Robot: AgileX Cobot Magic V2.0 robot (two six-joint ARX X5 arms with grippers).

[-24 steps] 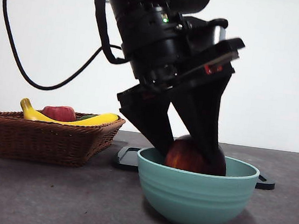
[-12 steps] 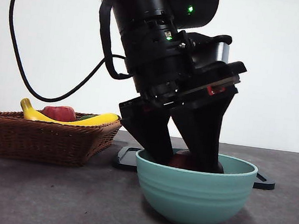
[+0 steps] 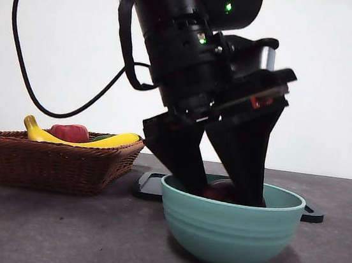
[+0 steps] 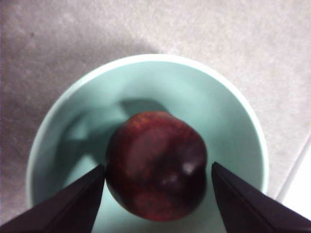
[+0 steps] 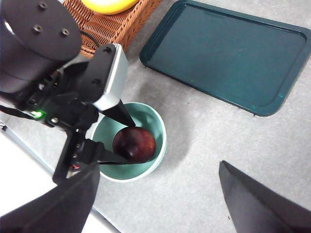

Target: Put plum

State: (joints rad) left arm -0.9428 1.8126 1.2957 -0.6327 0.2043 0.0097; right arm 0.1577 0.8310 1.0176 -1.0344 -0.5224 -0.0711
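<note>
Teal ceramic bowl (image 3: 229,224) cradles the glossy maroon plum (image 4: 156,165), the left gripper (image 4: 156,182) fingers flanking it, slightly parted. Lifting askew may snag the fruit, rolling it or tipping the bowl.

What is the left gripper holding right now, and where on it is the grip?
It cannot be told for certain: the left gripper brackets the plum at its two opposite sides inside the teal bowl, with slight gaps visible; the right gripper holds nothing.

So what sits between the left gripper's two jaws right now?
The plum, down inside the teal bowl. The left wrist view shows the left gripper with a jaw on each side of it and slight gaps, so it looks released.
</note>
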